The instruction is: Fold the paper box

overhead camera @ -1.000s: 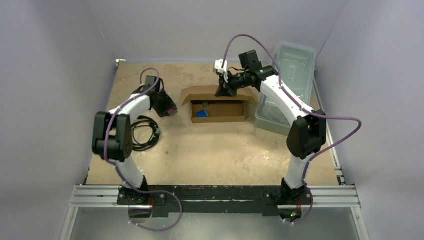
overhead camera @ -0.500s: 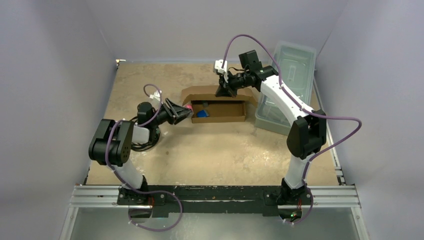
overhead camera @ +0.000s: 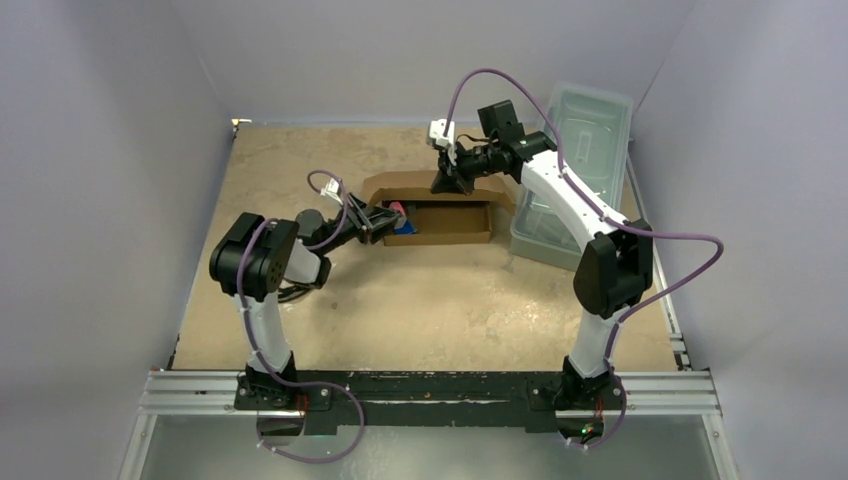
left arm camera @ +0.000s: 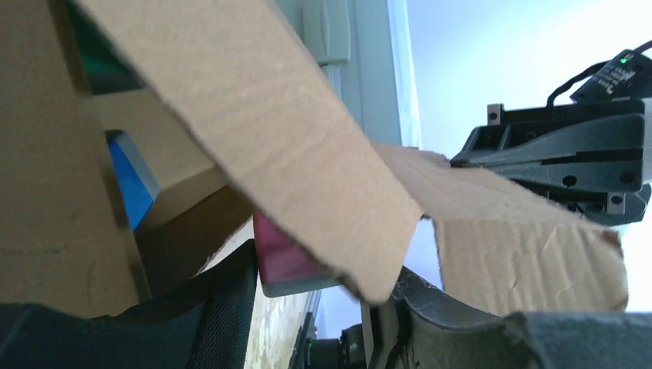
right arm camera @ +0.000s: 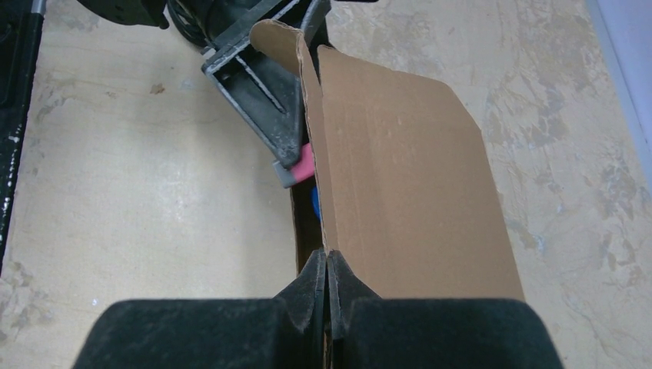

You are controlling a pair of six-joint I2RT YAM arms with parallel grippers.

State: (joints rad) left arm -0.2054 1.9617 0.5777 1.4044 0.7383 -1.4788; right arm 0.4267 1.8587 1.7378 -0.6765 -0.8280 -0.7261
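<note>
The right jaws are pinched shut on the far flap (right arm camera: 400,177) of the box (overhead camera: 445,238), which sits on the table (overhead camera: 450,310) toward its far side, just left of the bin (overhead camera: 580,140). The left jaws are closed on a pink item at the box's left end, with the side flap (left arm camera: 307,154) lying near them, ungripped. For a clean fold, the far flap should be held firm while the side flap is pushed inward along its crease, clear of the blue item (overhead camera: 405,228) inside
</note>
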